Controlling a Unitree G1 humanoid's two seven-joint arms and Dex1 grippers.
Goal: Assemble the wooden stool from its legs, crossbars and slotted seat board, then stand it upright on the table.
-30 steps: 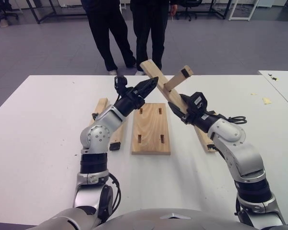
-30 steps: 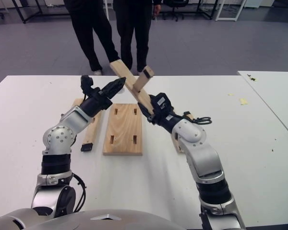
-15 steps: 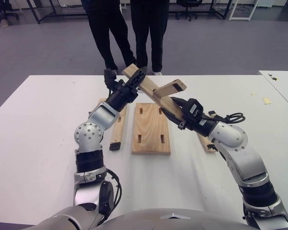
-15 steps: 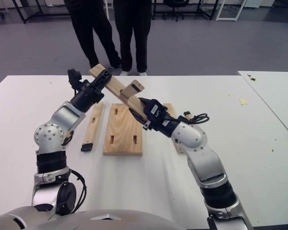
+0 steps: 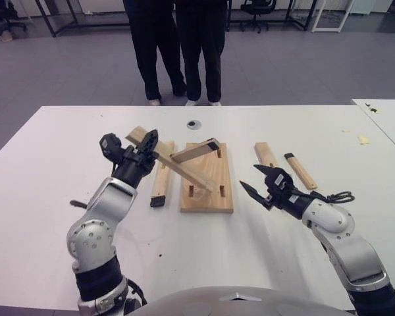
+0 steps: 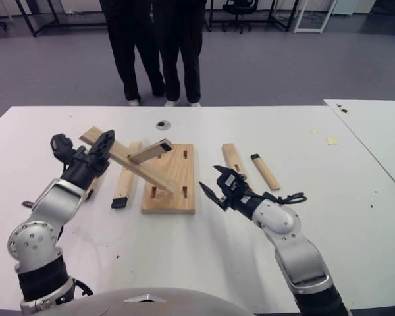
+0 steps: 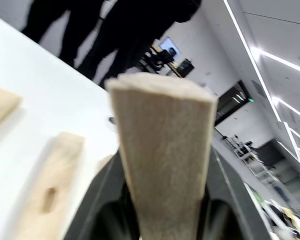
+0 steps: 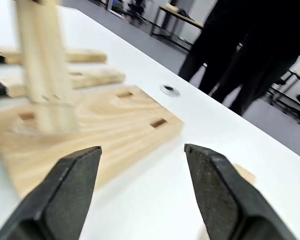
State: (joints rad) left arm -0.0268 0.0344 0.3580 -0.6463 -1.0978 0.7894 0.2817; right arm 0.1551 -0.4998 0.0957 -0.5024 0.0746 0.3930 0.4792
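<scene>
Both arms have come down since a moment ago. Back then the long leg (image 5: 178,166) was up in the air with both grippers on it. Now it leans, with its low end on the seat board (image 5: 207,197), by a slot at the end nearest the robot. A short crossbar (image 5: 194,152) sticks out of the leg, above the seat board.

The left gripper (image 5: 147,143) is squeezed tight on the leg's high end, out to the left of the seat board. The right gripper (image 5: 250,178) has let go. Its fingers are spread wide, just to the right of the seat board.

I think the wood is hard, stiff and quite light. It is smooth, so it could slip. It is long, so held at one end it may swing. A hold low down, close to the seat board, should steer it into the slot best.
</scene>
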